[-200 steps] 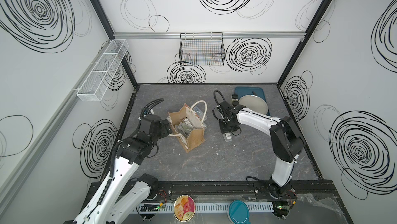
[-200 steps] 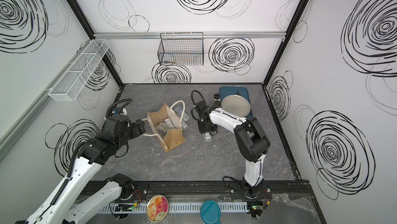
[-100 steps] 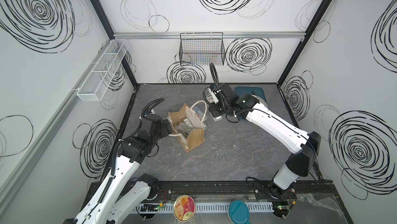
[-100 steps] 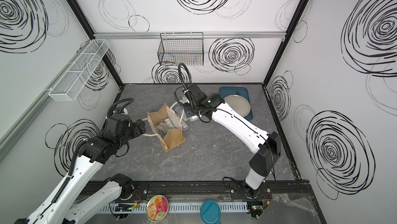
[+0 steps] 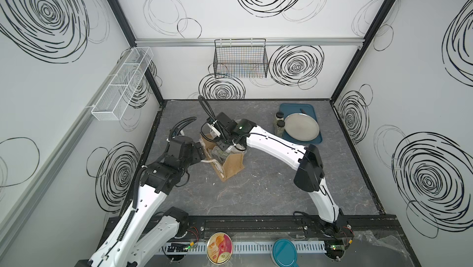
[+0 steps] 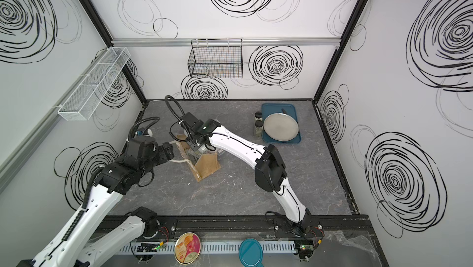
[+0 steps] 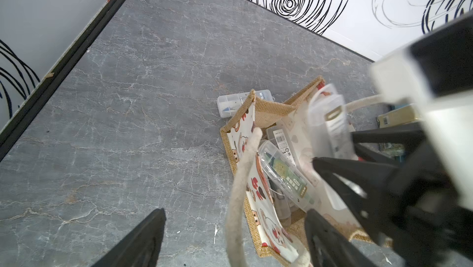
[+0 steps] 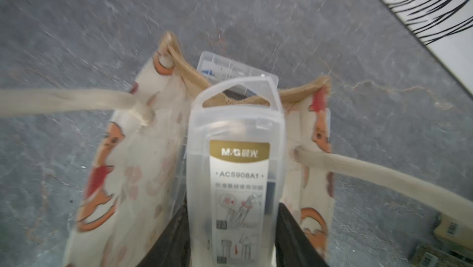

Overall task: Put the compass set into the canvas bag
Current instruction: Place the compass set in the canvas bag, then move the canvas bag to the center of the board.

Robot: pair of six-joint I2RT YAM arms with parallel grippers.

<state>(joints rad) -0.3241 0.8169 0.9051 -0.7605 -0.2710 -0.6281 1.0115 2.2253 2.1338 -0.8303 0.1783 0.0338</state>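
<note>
Compass set (image 8: 235,166) pinched in R gripper (image 8: 233,237), just over open canvas bag (image 8: 122,176).
Bag stands mid-table; L gripper (image 7: 235,212) spread at bag's 9 o'clock, rope handle (image 7: 243,166) btwn jaws; blue tray (image 5: 316,139) at 2 o'clock.

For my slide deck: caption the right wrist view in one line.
Right pincer holds a clear compass set case over the open canvas bag.
</note>
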